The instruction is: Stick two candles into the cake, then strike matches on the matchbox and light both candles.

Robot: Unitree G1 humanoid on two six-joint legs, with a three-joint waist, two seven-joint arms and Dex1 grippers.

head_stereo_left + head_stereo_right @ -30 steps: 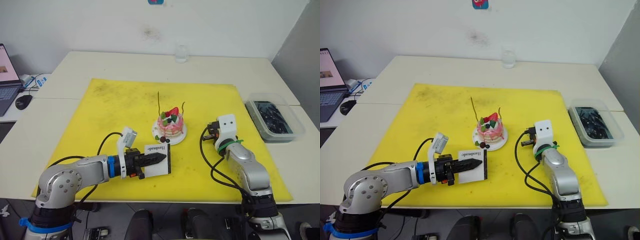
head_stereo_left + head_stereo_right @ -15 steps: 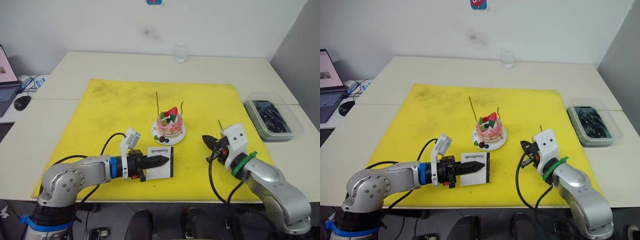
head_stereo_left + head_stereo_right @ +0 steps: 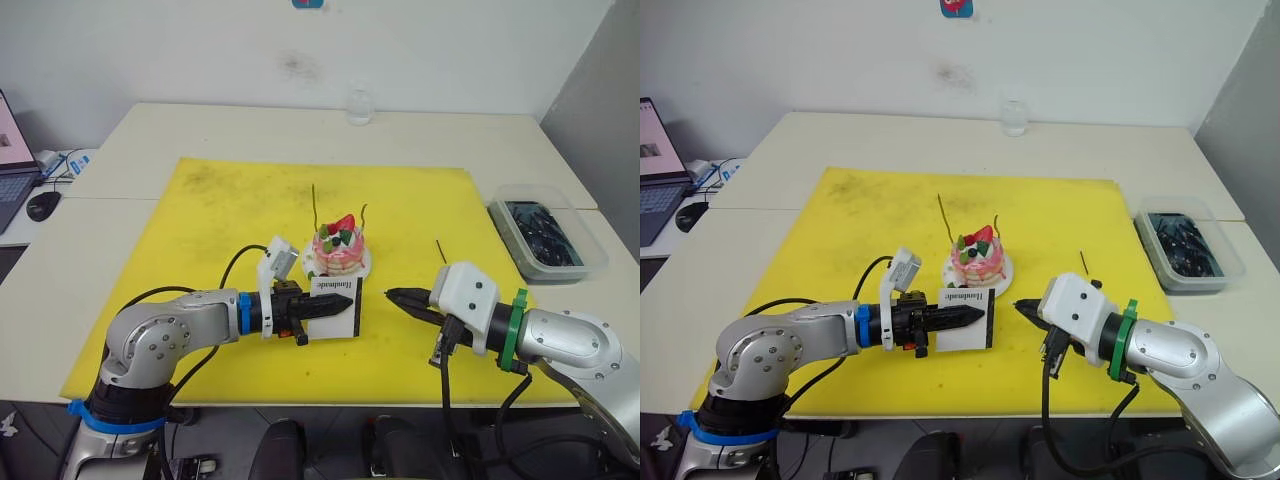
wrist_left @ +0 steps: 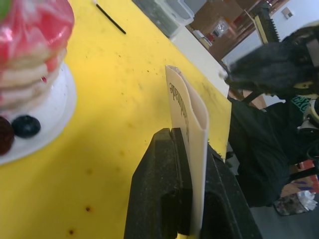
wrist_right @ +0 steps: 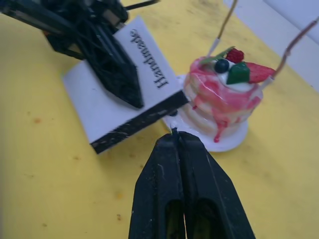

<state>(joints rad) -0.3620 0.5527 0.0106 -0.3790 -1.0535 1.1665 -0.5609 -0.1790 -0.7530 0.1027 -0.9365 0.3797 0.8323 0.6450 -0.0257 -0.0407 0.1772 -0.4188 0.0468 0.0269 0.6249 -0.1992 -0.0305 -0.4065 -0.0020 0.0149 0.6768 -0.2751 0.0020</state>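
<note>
Matchbox [image 3: 336, 303] is pinched upright in the left gripper [image 3: 322, 307], now a little closer to the cake [image 3: 338, 249], where before it was already held up over the yellow mat [image 3: 220, 220]; the right gripper [image 5: 175, 137] is clenched on a match and has swung in so its tip is nearly at the black strip, so striking looks next. Both candles [image 3: 316, 207] already stand in the cake; the held match is just a tiny nub at the fingertips, hard to make out, and a second match [image 3: 440, 251] lies on the mat.

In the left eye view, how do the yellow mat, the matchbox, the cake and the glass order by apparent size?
1. Yellow mat
2. Matchbox and cake: look alike, unsure.
3. Glass, though it stands farthest from the camera.
</note>
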